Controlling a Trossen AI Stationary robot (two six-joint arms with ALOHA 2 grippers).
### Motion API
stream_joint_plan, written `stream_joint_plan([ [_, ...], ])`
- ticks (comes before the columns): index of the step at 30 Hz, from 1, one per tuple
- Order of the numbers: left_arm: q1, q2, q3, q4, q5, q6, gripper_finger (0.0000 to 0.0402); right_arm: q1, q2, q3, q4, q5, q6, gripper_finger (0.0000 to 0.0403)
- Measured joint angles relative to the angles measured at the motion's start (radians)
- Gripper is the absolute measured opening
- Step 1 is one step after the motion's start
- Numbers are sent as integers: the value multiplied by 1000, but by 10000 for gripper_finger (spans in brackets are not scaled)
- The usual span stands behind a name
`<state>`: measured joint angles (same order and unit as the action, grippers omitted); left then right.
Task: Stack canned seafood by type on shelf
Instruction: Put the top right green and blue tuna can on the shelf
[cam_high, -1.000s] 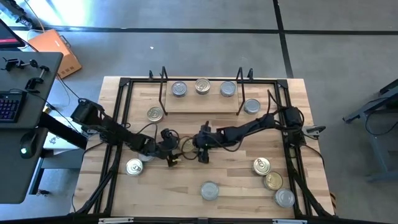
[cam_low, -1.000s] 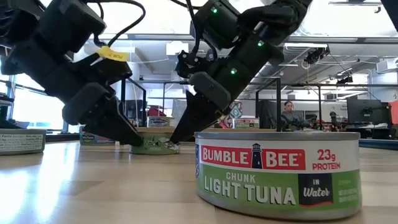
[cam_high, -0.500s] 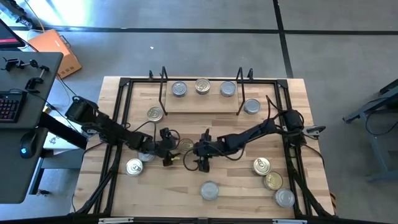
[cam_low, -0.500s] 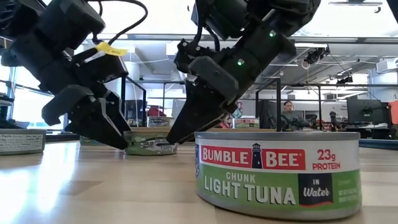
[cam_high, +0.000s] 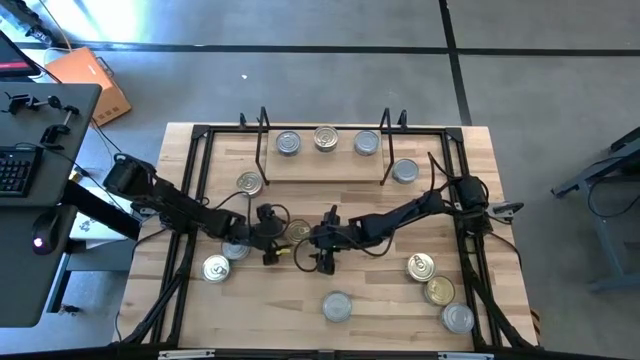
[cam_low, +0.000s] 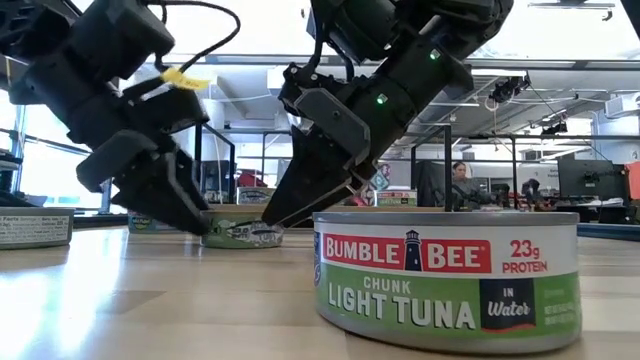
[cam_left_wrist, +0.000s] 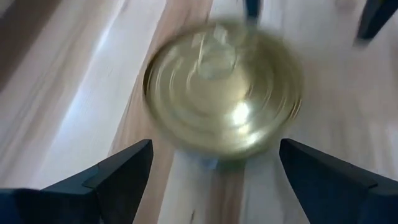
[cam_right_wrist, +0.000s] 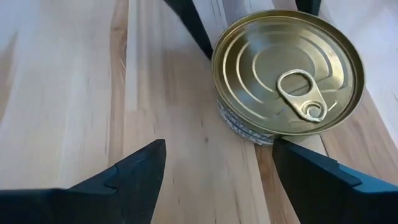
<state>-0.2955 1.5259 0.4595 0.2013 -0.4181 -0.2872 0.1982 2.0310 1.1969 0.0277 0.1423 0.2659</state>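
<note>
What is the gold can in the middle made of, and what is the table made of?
The gold can looks like shiny metal: its top has pressed rings, a ring pull and bright glints. The table looks like pale wood, with grain lines and plank seams, probably smooth-finished since it catches some light.

- An orange box (cam_high: 88, 82) lies on the grey floor beyond the table's far left corner.
- A keyboard (cam_high: 12, 171) rests on the dark desk (cam_high: 30, 250).
- A seated person (cam_low: 462, 185) shows far behind.

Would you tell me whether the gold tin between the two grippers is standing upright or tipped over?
Upright: the gold tin sits flat on the wooden tabletop, ring-pull lid facing up.
</note>
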Motion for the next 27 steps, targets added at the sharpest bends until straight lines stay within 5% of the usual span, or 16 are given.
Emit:
stream_joint_plan([
  [7,0,-75,-1,-184,10,-48,345,0,0,0,-4,9,3,288],
  [18,5,32,-1,161,-58,-4,345,-1,0,0,-17,26,4,288],
  [27,28,153,-1,374,-17,68,345,1,46,0,27,-2,3,288],
])
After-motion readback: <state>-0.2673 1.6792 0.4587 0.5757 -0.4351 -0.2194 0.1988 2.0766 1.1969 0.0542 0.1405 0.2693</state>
